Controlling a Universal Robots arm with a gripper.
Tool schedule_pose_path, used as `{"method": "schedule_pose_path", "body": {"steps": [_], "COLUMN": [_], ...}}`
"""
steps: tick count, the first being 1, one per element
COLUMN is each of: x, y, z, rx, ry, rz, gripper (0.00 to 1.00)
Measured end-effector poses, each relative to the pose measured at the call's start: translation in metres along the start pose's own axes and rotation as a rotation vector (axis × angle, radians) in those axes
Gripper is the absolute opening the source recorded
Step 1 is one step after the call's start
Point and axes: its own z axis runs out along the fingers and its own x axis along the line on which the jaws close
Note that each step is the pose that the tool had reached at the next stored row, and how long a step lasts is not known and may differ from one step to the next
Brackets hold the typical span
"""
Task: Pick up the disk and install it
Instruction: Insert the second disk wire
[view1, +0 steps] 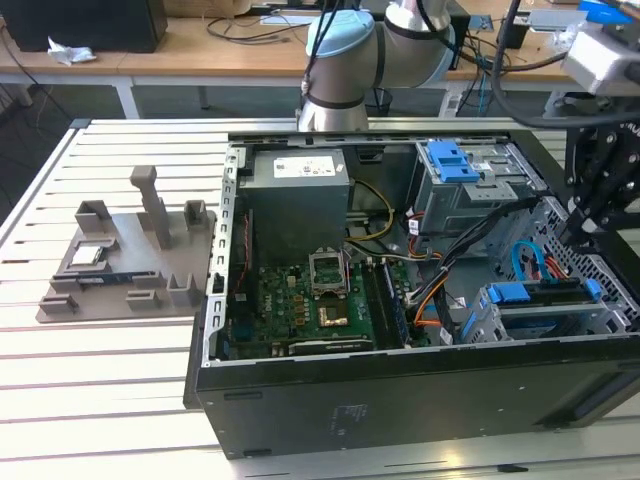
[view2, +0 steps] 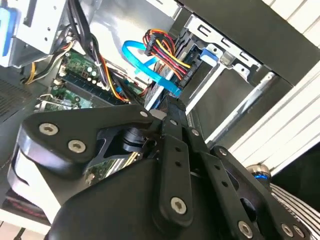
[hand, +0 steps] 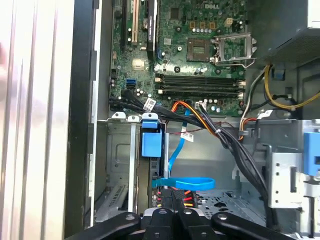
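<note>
- Your pincer (view1: 578, 232) hangs inside the open computer case (view1: 400, 395), at the exterior view's right, directly over the lower drive cage (view1: 490, 322). From these views you cannot tell whether it is wide, narrow or clamped on anything.
- In both wrist views the pincer's tip (view2: 170, 107) (hand: 170, 207) sits right at the cabled end of that cage. Whether it touches anything there is hidden by its own body.
- The disk (view1: 545, 298) appears to be down in the cage already. You see it edge-on, with its blue frame tab (hand: 151, 142) standing between the cage's metal walls (hand: 120, 150). Its labelled face is not visible, so take that identification as a judgement.
- Just beside the tip, a blue data cable (hand: 185, 182) loops across, and a red, yellow and black power bundle (view2: 162, 47) runs to the same end of the bay. You cannot tell whether either plug is seated.
- Further out lie the motherboard (view1: 300, 300) on the case floor and a second bay with a blue caddy (view1: 450, 160) near the back.
- Well apart, on the surface (view1: 100, 390) at the exterior view's left, a grey fixture tray (view1: 150, 265) holds a small square chip (view1: 85, 255). No drive lies on it.
- Progress, as a judgement: the pick-up looks done and the disk looks inserted or nearly so. What you cannot confirm is full seating in the cage, a release, and the state of the cables.
</note>
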Motion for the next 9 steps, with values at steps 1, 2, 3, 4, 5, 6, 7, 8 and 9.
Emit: {"method": "schedule_pose_path", "body": {"steps": [1,2,3,4,5,6,7,8,9], "x": [-0.0002,-0.0002,-0.0002,-0.0002,-0.0002,-0.0002,-0.0002,-0.0002,-0.0002], "y": [0.0001,0.0001,0.0001,0.0001,0.0001,0.0001,0.0001,0.0001,0.0001], "z": [-0.0030,-0.0031,-0.0032,-0.0034,-0.0034,-0.0034,-0.0034,-0.0034,-0.0035], "rx": [0.0000,0.0000,0.0000,0.0001,0.0000,0.0000,0.0000,0.0000,0.0000], "ry": [-0.0002,-0.0003,-0.0003,0.0001,0.0000,0.0000,0.0000,0.0000,0.0001], "rz": [0.000,0.000,0.000,0.000,0.000,0.000,0.000,0.000,0.000], "gripper": [0.11,0.11,0.11,0.11,0.11,0.11,0.11,0.11,0.11]}}
